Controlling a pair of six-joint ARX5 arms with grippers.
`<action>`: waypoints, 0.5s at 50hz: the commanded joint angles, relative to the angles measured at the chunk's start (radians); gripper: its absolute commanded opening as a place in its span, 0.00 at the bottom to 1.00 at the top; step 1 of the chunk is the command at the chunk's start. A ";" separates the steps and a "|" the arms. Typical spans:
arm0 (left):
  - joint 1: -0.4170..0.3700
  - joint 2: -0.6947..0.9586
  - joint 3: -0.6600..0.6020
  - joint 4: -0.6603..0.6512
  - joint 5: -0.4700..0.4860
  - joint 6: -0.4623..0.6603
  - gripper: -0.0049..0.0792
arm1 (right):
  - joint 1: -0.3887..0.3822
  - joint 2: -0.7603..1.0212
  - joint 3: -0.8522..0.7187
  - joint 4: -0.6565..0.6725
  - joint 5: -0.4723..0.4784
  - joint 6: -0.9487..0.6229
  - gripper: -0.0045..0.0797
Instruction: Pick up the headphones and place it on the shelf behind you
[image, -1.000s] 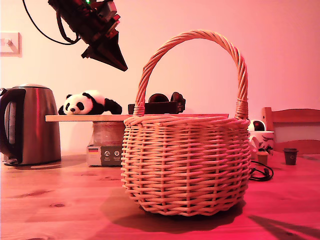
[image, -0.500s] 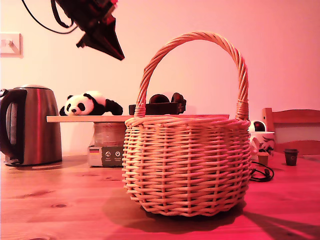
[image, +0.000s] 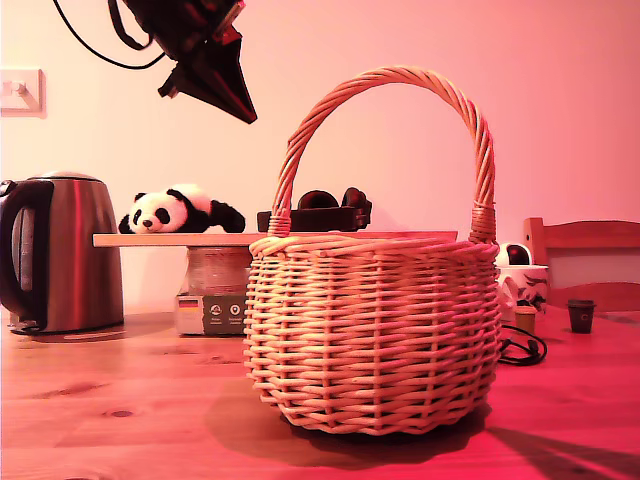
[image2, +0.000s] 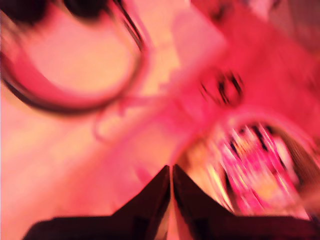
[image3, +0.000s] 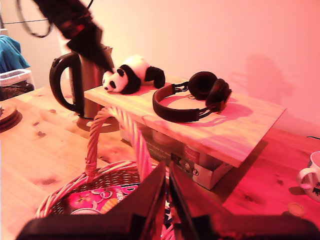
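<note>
Both claws are pressed together and carry nothing, my second claw (image3: 167, 182) above the wicker basket (image3: 107, 175), which holds colourful packets (image3: 100, 197). Headphones (image3: 192, 95) lie on the shelf (image3: 240, 130) beside a panda toy (image3: 131, 74).

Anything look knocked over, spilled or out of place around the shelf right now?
Nothing stands out. The headphones lie flat on the shelf beside the toy panda; the basket and kettle stand upright. The first wrist view is too blurred to check.
</note>
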 joint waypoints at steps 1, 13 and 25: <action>0.009 -0.053 -0.058 0.003 -0.001 0.018 0.04 | 0.004 -0.001 0.013 0.008 0.001 0.000 0.04; 0.010 -0.210 -0.248 0.051 0.002 0.014 0.04 | 0.004 -0.001 0.013 0.011 0.001 0.000 0.04; 0.010 -0.492 -0.681 0.343 -0.023 -0.059 0.04 | 0.004 -0.001 0.013 0.014 0.001 0.000 0.04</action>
